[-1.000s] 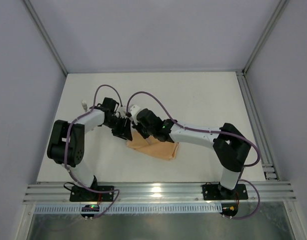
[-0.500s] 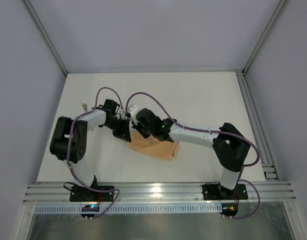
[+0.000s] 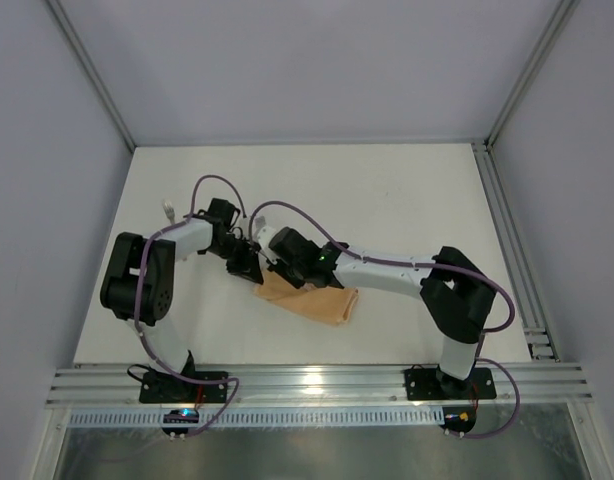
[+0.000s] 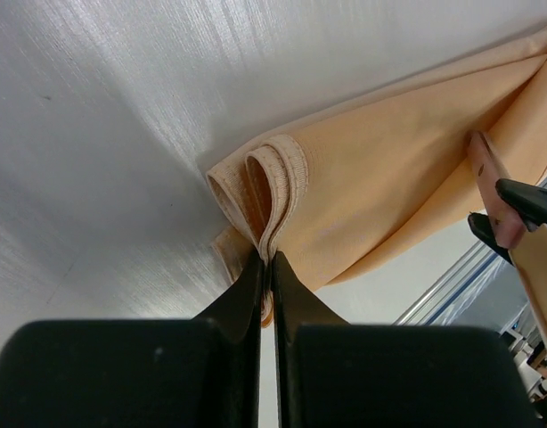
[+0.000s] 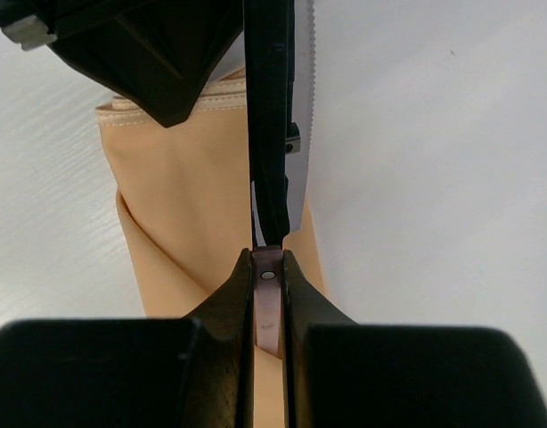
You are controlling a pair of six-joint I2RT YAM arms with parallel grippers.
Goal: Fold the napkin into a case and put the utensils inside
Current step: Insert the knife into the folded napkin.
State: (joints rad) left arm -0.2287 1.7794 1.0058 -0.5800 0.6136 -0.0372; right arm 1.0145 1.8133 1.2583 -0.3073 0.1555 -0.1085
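Left gripper has been closed within the last second: its jaws stood apart then and are now pinched flat on the stitched hem of the napkin case, with two hem loops bulging just past the fingertips. The right arm has been shifted slightly toward the left one in the same span. Right gripper is clenched on the pink handle of a knife, whose serrated blade is pointed away from the wrist, along the case's edge and toward the left gripper's body. Read as: the mouth corner is now secured, so the layers can be lifted apart and the knife slid in. Insertion is not judged done; whether the tip is already under a layer cannot be told. The case is lying folded on the table, about centred from left to right, just in front of both wrists. Room: the near side is bounded by the aluminium rail, with some bare table left between it and the cloth. The grippers are nearly touching, so little lateral margin is left there. Beyond them the table is open up to the back wall and, on the right, to the side rail.
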